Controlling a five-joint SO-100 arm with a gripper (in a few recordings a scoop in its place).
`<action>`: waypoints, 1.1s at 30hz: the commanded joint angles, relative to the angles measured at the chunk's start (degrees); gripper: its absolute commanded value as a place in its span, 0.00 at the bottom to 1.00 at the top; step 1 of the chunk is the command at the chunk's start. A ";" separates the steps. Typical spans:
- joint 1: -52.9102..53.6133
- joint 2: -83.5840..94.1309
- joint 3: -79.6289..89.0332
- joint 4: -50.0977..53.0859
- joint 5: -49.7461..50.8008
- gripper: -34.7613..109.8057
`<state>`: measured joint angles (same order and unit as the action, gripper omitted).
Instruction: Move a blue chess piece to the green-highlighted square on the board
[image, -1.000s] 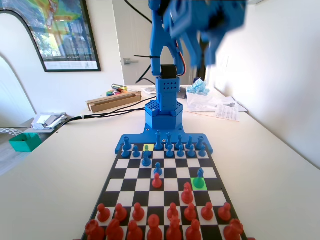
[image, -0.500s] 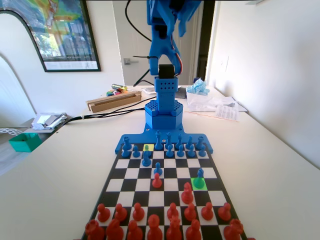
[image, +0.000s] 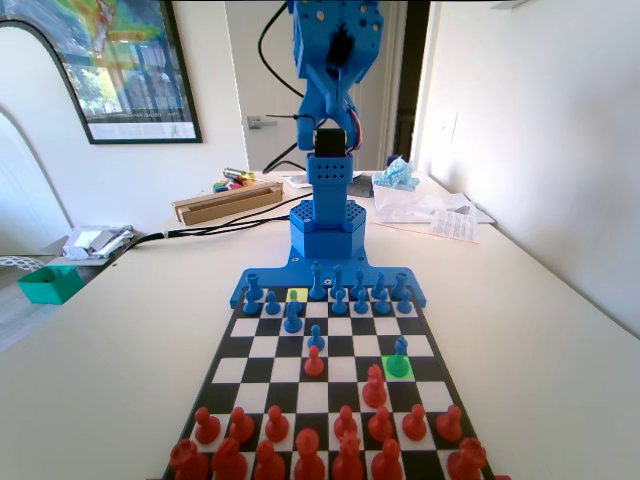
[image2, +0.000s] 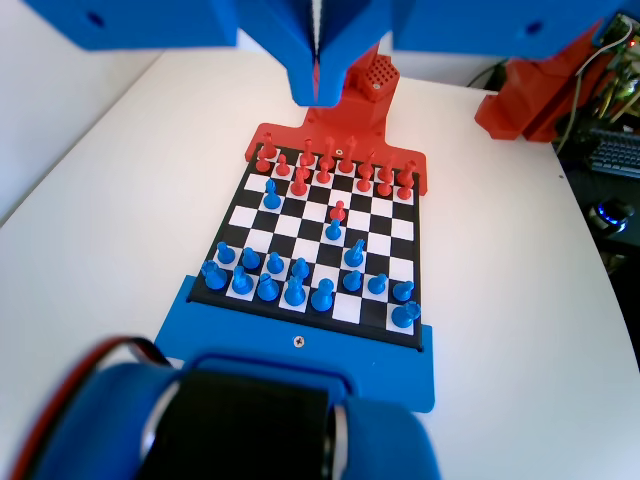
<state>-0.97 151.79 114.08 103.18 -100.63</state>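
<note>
The piece already stands on the green square, right of the board's middle; the gripper, jaws pressed together, hangs high; best leave it clear.

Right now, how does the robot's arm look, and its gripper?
The arm is blue plastic with black motor blocks at its joints. Its base is a hexagonal block with small perforations, and black cables loop behind the upper links. Screw heads show near the top. The gripper has two flat blue jaws, closed together to a thin seam in the wrist view.
</note>
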 joint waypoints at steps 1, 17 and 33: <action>-0.53 5.80 5.01 -3.08 -0.62 0.25; 1.93 14.59 10.81 -11.16 1.32 0.25; 3.34 23.20 10.99 -13.01 2.02 0.25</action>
<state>2.02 173.67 125.42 91.05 -98.17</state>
